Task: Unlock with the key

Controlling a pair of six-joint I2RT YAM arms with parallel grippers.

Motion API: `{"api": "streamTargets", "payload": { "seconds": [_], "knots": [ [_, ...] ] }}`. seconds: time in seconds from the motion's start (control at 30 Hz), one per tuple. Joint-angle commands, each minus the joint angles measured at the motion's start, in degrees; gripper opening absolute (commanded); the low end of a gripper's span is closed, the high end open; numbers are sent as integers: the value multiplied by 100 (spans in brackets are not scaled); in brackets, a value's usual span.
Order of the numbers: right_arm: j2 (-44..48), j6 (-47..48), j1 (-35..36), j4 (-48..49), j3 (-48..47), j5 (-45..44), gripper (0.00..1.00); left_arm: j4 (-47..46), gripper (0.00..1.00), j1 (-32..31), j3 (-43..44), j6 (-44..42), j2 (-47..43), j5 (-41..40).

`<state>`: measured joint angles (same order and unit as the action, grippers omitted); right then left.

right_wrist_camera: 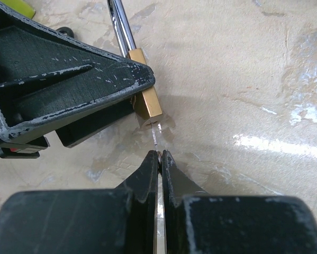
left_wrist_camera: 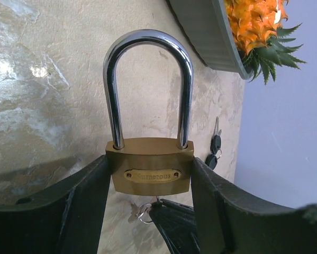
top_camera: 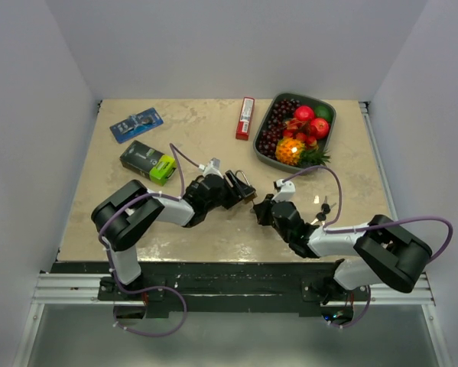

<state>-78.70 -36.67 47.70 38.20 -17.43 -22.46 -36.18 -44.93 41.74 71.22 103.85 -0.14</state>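
Observation:
A brass padlock (left_wrist_camera: 150,166) with a steel shackle (left_wrist_camera: 147,42) is held just above the table, both shackle legs seated in its body. My left gripper (left_wrist_camera: 151,161) is shut on the padlock, one finger against each side of the body; in the top view it sits mid-table (top_camera: 240,189). My right gripper (right_wrist_camera: 160,154) is shut on the key (right_wrist_camera: 155,135). The thin blade runs from the fingertips into the underside of the padlock (right_wrist_camera: 147,103). A small key ring (left_wrist_camera: 143,211) hangs beneath the lock. The key's head is hidden between the fingers.
Two spare black-headed keys (top_camera: 323,208) lie on the table right of the grippers. A grey tray (top_camera: 332,126) of fruit stands at the back right. A red packet (top_camera: 245,118), a green-and-black box (top_camera: 147,160) and a blue packet (top_camera: 136,124) lie at the back.

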Motion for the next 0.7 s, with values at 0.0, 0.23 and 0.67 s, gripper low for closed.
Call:
{"api": "streamTargets", "payload": {
  "seconds": [0.0,0.23,0.67],
  "knots": [
    [47,397,-235,1382,-77,-655,0,-328,0,-491,-166,251,3,1271],
    [-163,845,-235,1928,108,-593,0,-477,0,-491,-245,436,30,1429],
    [-155,1074,-235,2025,82,-488,0,-627,0,-491,-298,516,135,1526]
  ]
}}
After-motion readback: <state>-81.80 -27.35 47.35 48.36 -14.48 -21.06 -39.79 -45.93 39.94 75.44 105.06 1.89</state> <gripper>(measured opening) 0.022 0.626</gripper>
